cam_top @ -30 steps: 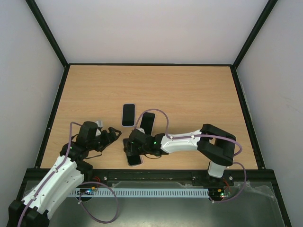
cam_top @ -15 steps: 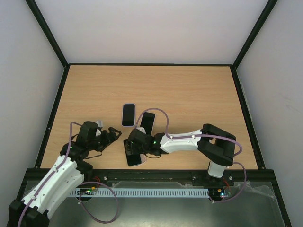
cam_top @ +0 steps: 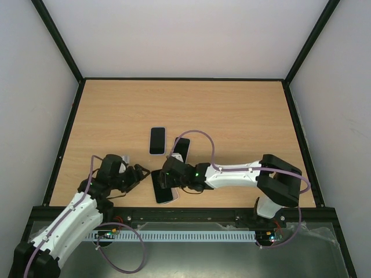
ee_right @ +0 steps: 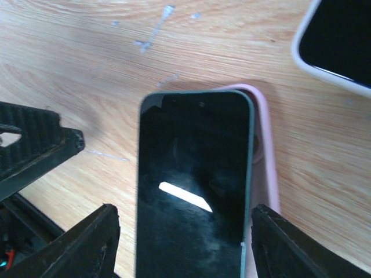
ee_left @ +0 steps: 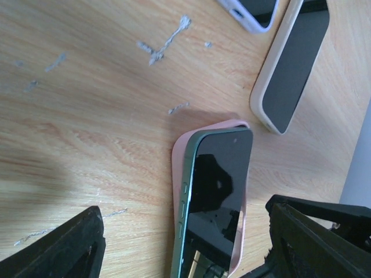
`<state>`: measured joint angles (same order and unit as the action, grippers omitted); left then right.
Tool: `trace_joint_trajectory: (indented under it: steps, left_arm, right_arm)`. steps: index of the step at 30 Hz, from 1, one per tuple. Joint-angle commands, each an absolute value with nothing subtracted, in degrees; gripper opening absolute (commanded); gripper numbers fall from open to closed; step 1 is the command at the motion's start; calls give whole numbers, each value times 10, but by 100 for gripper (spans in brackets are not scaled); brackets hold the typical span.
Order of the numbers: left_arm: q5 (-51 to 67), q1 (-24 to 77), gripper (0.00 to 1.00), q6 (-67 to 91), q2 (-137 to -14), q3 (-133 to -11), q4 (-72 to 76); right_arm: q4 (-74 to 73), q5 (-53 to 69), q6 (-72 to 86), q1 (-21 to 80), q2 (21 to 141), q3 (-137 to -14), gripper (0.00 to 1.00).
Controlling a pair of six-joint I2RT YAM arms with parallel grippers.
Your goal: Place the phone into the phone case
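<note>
One wooden table fills the enclosure, and both arms are bent low over its near edge. The left arm is stretched in from the near left corner, and the white right arm is folded across from the right, so that the two wrists are brought close together just left of centre.

The left gripper is held with its jaws spread wide and nothing between them; it is pointed at the phone from the left and is kept apart from it. The right gripper is set over the far half of the phone with one finger on either side. A strip of bare wood is seen between one finger and the phone's edge, so the jaws are parted and the phone is not clamped.

The phone, dark-screened with a green edge, is laid screen up on the pink phone case near the front of the table. It is not seated flush: the pink rim is left showing along one long side and round the far corners, and the phone's buttoned side is seen standing above the case wall.

Further back, two other cased phones are laid screen up just beside each other, a white-cased phone and a cream-cased phone
</note>
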<state>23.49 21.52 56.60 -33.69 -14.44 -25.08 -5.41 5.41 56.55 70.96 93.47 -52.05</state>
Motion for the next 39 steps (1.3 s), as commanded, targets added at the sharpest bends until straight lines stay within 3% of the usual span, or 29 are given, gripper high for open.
trace_joint_trajectory:
  steps: [1,7,20,26,34,39]
  left_arm:
    - [268,219,76,587,-326,-120,-224]
    - [279,238,73,612,-332,-95,-188]
    - [254,274,68,628,-373,-88,-156]
    - [248,278,65,621,-393,-85,-148]
    - [236,279,31,605,-406,-97,-157]
    - [223,280,15,587,-417,-112,-174]
  right_arm:
    - [-66,24,571,713,925,-487,60]
    - [-45,35,585,713,930,-459,54]
    - [51,82,658,713,969,-440,26]
    - [95,89,689,713,988,-430,21]
    - [126,81,713,713,996,-429,19]
    - [136,69,722,713,989,-420,19]
